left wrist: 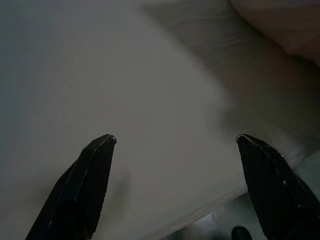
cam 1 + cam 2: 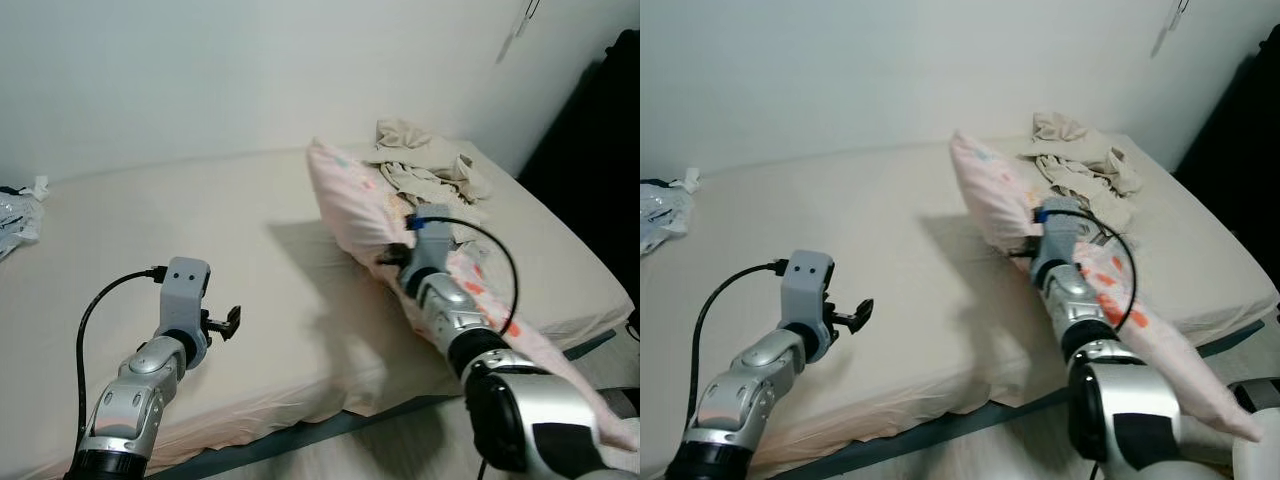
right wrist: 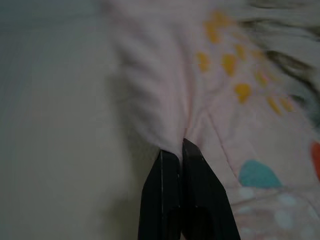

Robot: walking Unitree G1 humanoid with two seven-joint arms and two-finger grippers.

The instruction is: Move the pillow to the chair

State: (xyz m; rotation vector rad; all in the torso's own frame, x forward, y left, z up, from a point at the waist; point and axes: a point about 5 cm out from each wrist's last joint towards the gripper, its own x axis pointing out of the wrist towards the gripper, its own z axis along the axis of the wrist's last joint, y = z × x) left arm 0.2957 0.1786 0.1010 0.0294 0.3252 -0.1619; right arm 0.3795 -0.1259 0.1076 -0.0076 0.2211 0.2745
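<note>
My right hand (image 3: pixel 181 150) pinches the pale pink patterned fabric pillow (image 2: pixel 352 205) near the beige-sheeted bed's (image 2: pixel 150 230) edge; my left hand (image 1: pixel 175 142) hovers released over bare sheet.

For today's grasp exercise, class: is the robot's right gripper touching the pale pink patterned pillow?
Touching. In the right wrist view, the right gripper has its black fingers shut on a fold of the pale pink patterned pillow.

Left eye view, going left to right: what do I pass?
Plastic bag → left gripper → pink pillow, pinched by the right gripper → crumpled cloth → dark furniture.
</note>
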